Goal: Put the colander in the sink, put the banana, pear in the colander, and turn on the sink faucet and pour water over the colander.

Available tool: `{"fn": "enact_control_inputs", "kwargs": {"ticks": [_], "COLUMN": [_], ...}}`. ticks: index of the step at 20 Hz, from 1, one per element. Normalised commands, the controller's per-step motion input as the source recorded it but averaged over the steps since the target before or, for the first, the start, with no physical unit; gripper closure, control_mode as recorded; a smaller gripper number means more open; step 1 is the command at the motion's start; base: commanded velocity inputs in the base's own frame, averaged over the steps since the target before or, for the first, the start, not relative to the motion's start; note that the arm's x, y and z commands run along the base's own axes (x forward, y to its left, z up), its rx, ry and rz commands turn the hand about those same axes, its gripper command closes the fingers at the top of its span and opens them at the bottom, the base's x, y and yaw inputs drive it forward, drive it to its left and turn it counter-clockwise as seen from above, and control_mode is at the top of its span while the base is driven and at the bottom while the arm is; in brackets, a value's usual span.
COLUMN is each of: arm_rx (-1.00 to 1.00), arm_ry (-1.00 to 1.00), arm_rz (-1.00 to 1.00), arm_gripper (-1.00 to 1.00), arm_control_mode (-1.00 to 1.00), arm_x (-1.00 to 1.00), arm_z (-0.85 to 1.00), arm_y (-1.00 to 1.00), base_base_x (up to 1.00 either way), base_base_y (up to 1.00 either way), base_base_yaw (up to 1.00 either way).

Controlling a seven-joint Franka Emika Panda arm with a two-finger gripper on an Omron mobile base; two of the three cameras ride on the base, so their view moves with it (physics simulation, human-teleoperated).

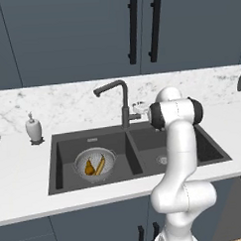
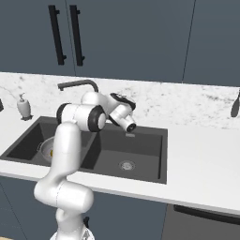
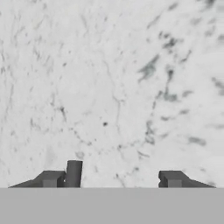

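Faucet step at hand, fruit already in the colander
The gripper (image 3: 118,179), jaws apart and holding nothing, faces marble by the sink faucet (image 1: 122,100); the left base view shows banana (image 1: 100,165) and pear (image 1: 89,167) inside the colander (image 1: 95,164) in the sink (image 1: 139,156)'s left basin; water remains

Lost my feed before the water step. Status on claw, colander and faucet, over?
Claw open, empty, facing marble by the faucet. Colander in left sink basin, banana and pear inside. No water seen. Nothing in the way.
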Motion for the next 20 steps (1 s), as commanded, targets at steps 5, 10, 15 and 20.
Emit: {"fn": "enact_control_inputs", "kwargs": {"ticks": [5,10,15,20], "arm_rx": [0.00,0.00,0.00,0.02], "arm_ry": [0.00,0.01,0.07,0.15], "arm_rz": [-0.01,-0.06,-0.10,-0.10], "arm_gripper": [1.00,1.00,1.00,1.00], "arm_control_mode": [-1.00,-1.00,-1.00,-1.00], "arm_x": [0.01,0.00,0.01,0.02], "arm_z": [-0.36,-0.21,0.00,0.00], "arm_y": [-0.06,-0.23,-0.47,-0.75], "base_base_x": [0.00,0.00,0.00,0.00], "base_base_y": [0.00,0.00,0.00,0.00], "base_base_yaw": [0.00,0.00,0.00,0.00]}}
